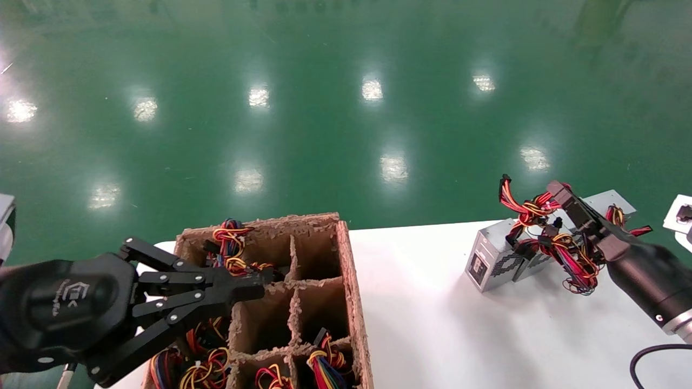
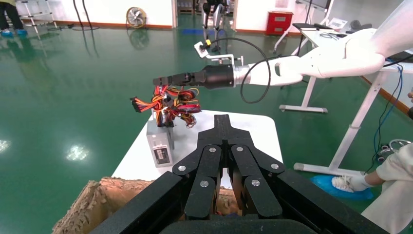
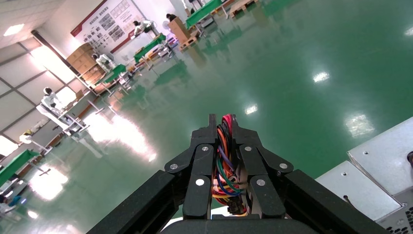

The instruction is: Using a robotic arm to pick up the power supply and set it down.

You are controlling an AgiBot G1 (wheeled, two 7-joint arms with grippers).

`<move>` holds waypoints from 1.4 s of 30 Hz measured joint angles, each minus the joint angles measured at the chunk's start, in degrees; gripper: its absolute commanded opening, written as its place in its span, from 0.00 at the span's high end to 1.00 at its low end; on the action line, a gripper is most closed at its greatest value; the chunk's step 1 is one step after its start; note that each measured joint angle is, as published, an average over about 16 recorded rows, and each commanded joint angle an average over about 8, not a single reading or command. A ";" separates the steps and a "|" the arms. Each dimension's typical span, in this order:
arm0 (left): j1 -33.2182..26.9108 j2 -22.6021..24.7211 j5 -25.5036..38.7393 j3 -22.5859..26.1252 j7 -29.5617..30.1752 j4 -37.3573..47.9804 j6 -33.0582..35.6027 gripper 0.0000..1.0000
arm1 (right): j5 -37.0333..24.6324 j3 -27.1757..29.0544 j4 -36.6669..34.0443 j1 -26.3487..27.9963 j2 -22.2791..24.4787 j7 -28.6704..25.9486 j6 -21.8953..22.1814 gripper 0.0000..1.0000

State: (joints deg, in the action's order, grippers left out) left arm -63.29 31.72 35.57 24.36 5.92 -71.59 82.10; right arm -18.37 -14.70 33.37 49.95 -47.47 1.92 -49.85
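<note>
My right gripper is shut on the red-yellow-black wire bundle of a silver-grey power supply that stands on the white table. A second power supply sits just behind it. The left wrist view shows this gripper from afar above the standing power supply, the wires drawn up. My left gripper, the black claw with the white logo, is shut and empty, hovering over the left cells of the cardboard divider box.
Several cells of the box hold more wire bundles. A black cable loops from my right arm and a white fixture sits at the right edge. A green floor lies beyond. A person in white crouches beside the table.
</note>
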 measured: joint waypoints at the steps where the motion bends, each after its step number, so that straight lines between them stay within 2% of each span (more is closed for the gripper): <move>1: 0.00 0.00 0.00 0.00 0.00 0.00 0.00 1.00 | -0.02 -0.01 0.05 -0.15 0.14 -0.01 -0.09 0.60; 5: 0.00 0.00 0.00 0.00 0.00 0.00 0.00 1.00 | -0.07 0.00 0.45 -0.75 0.75 -0.10 -0.29 0.10; 6: 0.00 0.00 0.00 0.00 0.00 0.00 0.00 1.00 | -0.07 0.01 0.61 -0.92 0.92 -0.11 -0.32 0.02; 7: 0.00 0.00 0.00 0.00 0.00 0.00 0.00 1.00 | -0.08 0.03 0.82 -1.10 1.11 -0.13 -0.34 0.00; 16: 0.00 0.00 0.00 0.00 0.00 0.00 0.00 1.00 | -0.06 0.36 4.96 -3.08 3.27 -0.43 0.68 0.00; 28: 0.00 0.00 0.00 0.00 0.00 0.00 0.00 1.00 | 2.01 2.84 15.05 -6.98 5.70 -0.33 3.39 0.00; 34: 0.00 0.00 0.00 0.00 0.00 0.00 0.00 1.00 | 3.40 4.67 19.42 -8.43 6.26 0.51 2.18 0.00; 42: 0.00 0.00 0.00 0.00 0.00 0.00 0.00 1.00 | 2.55 5.42 23.23 -7.88 6.90 0.26 -1.85 0.00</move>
State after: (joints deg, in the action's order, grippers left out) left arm -63.29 31.72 35.57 24.37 5.91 -71.59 82.10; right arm -15.82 -9.28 56.61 42.08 -40.57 2.18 -51.70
